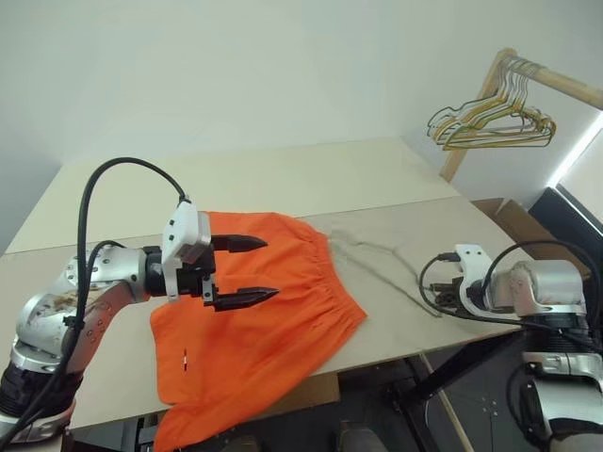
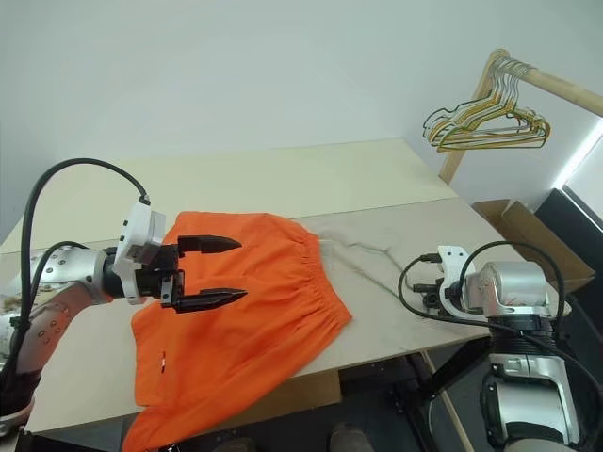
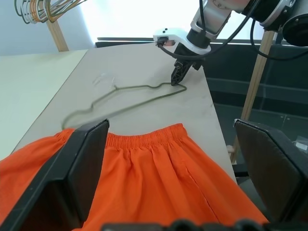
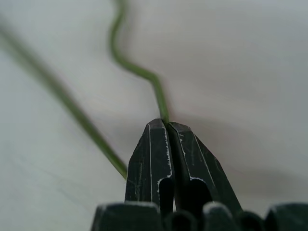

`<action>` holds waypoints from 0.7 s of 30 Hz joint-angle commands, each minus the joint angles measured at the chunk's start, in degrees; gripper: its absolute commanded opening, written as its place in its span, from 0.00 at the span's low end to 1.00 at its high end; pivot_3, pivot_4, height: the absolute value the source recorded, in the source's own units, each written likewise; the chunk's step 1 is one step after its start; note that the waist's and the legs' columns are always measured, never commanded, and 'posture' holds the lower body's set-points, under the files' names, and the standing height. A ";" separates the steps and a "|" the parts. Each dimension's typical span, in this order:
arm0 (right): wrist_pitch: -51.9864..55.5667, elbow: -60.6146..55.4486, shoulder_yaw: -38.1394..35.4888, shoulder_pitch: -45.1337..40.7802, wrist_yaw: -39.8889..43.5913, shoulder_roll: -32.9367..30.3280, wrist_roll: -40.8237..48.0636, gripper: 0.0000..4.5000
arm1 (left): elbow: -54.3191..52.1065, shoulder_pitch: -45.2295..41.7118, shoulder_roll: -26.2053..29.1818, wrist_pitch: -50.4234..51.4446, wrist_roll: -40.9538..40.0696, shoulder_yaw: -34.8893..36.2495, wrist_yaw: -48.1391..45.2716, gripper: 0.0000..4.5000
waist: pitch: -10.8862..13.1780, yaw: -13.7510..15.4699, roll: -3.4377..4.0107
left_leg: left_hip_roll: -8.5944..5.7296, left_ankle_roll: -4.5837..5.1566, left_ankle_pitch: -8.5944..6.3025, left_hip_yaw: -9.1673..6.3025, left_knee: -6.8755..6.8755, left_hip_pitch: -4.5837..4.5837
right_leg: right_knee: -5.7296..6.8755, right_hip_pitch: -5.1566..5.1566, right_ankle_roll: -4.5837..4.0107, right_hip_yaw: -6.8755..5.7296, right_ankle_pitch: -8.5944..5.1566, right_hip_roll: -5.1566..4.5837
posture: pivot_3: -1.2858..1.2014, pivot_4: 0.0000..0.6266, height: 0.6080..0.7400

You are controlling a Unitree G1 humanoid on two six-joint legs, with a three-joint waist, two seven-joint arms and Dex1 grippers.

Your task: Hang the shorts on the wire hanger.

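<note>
The orange shorts [image 1: 264, 325] lie flat on the table, waistband towards the right, with one leg drooping over the front edge. My left gripper [image 1: 271, 268] hovers open well above them, its fingers pointing right. To the right of the waistband, the thin grey-olive wire hanger [image 3: 139, 102] lies flat on the table top. My right gripper [image 3: 177, 79] points down at the hanger's far right end. Its fingertips [image 4: 159, 132] are shut on the wire hanger [image 4: 161, 103], which comes out from between them.
The beige table [image 1: 283, 179] stretches bare behind the shorts. A wooden rack with a bunch of yellowish and dark hangers [image 1: 490, 122] stands at the back right. Below it, past the table's right edge, sits a cardboard box [image 1: 513, 221].
</note>
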 commanded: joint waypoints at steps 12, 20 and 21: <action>-0.91 -13.22 -19.33 -6.97 -7.54 9.79 -3.09 0.01 | 2.34 -4.70 -1.51 -2.33 1.94 0.09 0.22 1.00 | 0.08 0.14 0.14 | -0.03 -0.01 0.00 0.00 -0.01 -0.21 | 0.00 -0.21 0.02 0.01 0.02 -0.02 | 0.49 0.00 1.00; -46.33 -29.91 7.19 6.77 7.79 -6.59 -16.35 0.01 | 14.97 -16.58 -4.98 -2.34 6.29 -0.40 4.57 1.00 | 0.12 0.15 0.19 | -0.16 -0.01 0.00 -0.07 0.01 -0.35 | -0.05 -0.29 0.11 -0.11 -0.01 -0.13 | 0.49 0.00 1.00; -52.95 -29.27 9.00 7.77 9.32 -8.69 -18.46 0.01 | 16.73 -17.99 -4.95 -2.93 6.95 -0.53 4.15 1.00 | 0.12 -0.03 0.19 | -0.18 -0.01 0.00 -0.05 0.01 -0.36 | -0.06 -0.32 0.15 -0.09 -0.01 -0.14 | 0.49 0.00 1.00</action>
